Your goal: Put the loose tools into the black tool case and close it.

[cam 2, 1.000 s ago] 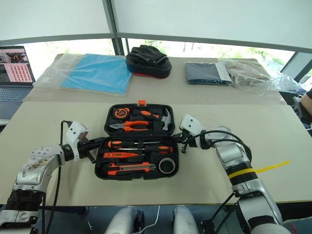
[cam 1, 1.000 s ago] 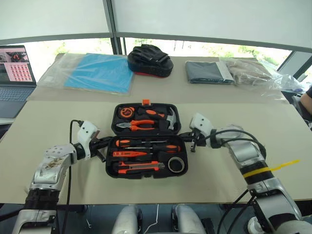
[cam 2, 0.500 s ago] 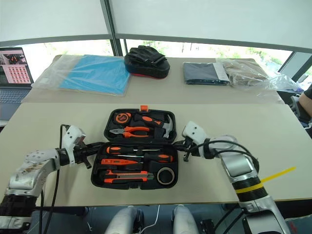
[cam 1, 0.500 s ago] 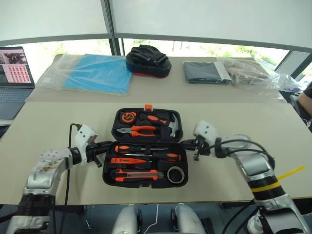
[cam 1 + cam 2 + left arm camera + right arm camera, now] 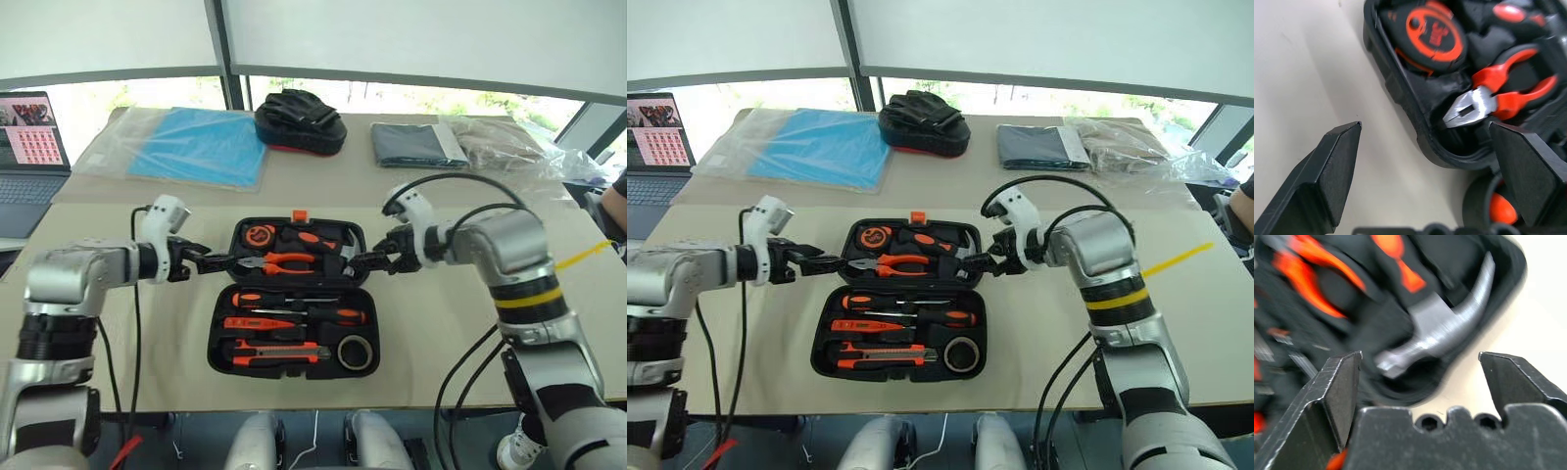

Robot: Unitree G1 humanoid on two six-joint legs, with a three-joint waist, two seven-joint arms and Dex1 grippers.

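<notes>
The black tool case [image 5: 214,360] lies open on the beige table, its orange latch [image 5: 298,215] at the far edge. In the near half rest two screwdrivers [image 5: 294,297], a tester [image 5: 257,322], a utility knife [image 5: 279,353] and a tape roll [image 5: 354,352]. The far half holds the tape measure [image 5: 1430,29], pliers [image 5: 284,261] and hammer [image 5: 1449,328]. My left gripper [image 5: 220,262] hangs open at the far half's left edge, its jaws either side of the rim. My right gripper [image 5: 358,260] is open at the right edge, by the hammer head.
Left of the tables stands a laptop; on the back table are a blue sheet in plastic [image 5: 196,145], a black and red bag [image 5: 300,119], a dark folded item [image 5: 416,142] and a crinkled plastic bag [image 5: 509,142]. A person's arm [image 5: 617,201] shows at the right edge.
Both grippers have opened from shut. They rose and moved from the case's hinge line up to the sides of its far half, wrists rolled.
</notes>
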